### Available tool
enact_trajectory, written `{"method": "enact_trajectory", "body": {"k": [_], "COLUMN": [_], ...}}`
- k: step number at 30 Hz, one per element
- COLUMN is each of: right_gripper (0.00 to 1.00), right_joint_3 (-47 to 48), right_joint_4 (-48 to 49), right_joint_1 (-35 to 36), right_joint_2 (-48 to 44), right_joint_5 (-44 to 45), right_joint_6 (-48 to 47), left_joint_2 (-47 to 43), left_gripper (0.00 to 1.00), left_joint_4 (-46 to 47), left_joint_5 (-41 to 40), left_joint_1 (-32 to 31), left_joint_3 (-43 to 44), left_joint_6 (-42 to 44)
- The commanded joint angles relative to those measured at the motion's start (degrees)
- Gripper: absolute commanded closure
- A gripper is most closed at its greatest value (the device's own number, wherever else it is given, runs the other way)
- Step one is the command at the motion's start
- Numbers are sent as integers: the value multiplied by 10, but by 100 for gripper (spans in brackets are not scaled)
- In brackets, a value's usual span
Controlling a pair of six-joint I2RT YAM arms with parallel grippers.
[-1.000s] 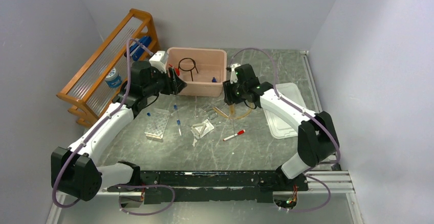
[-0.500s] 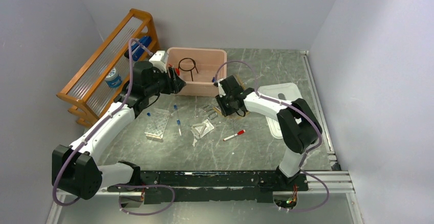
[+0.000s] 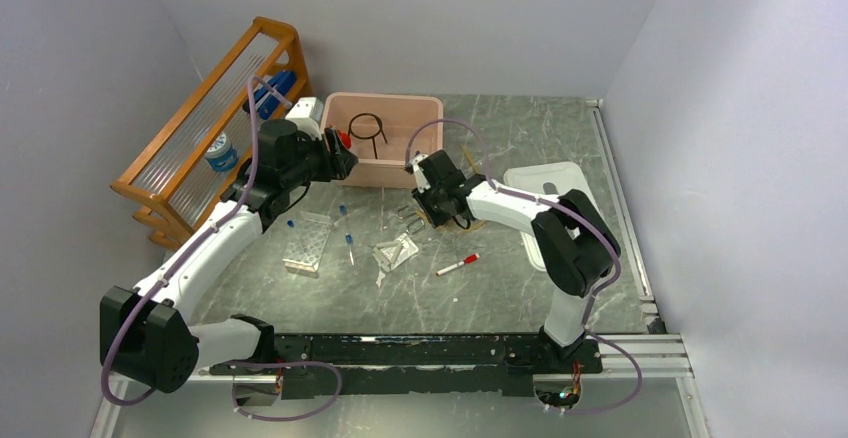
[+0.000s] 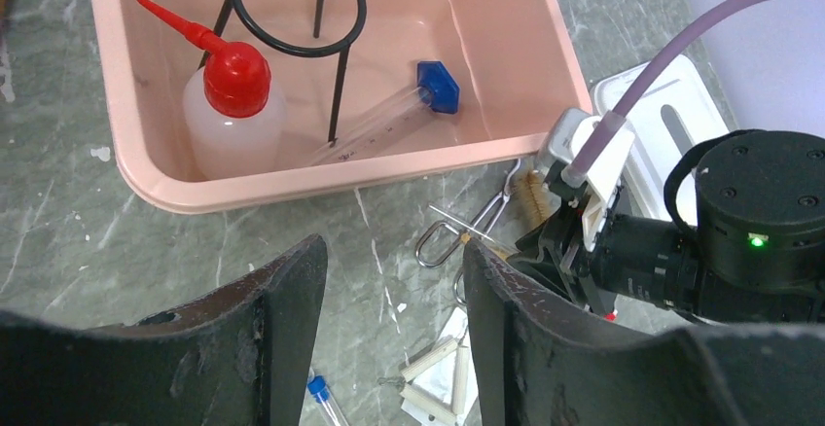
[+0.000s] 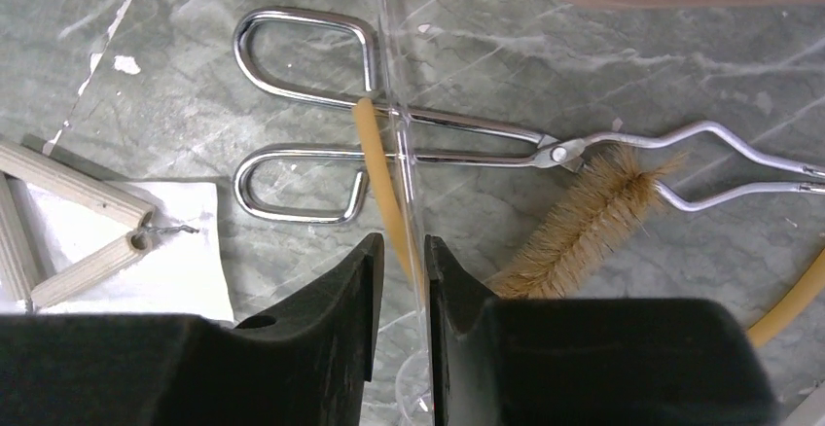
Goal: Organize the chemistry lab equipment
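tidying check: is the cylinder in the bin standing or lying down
Lying down: the cylinder rests on its side on the bin floor, its blue base facing sideways.

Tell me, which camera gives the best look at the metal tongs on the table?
The right wrist view: the metal tongs lie large and sharp, handle loops to pivot. The left wrist view catches their handles, pivot and part of the jaws beside the pink bin; the top view shows a tiny glint.
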Motion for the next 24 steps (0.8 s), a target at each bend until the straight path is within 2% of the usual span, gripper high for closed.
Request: {"method": "enact_trajectory", "body": {"k": [1,12,17,20,24], "right_gripper": [75,78,71,77,90], "right_joint_3": [-9,-41,-39,-32,-18], "right_joint_4": [-6,-12,-19,-20,-32], "right_joint_1": [16,27,34,39,40], "right_joint_2": [4,-27,-14,-13,-35], "right_joint_5": [6,14,37,48,50], "right_joint_6": [-30,-37,-37,-37,-40], "left_joint_2": [-14,-25,-32,-36,-40], "left_gripper": [42,42,42,42,42], "left_joint_4": [-1,-2,-3,-7,-9], "left_joint_5": [-19,-22,-26,-30,-35], "left_joint_1": [-3,-2,-2,-3,-2], "left_joint_3": [5,-6,-13,-14,-12], "left_joint_6": [3,5,6,8,9]}}
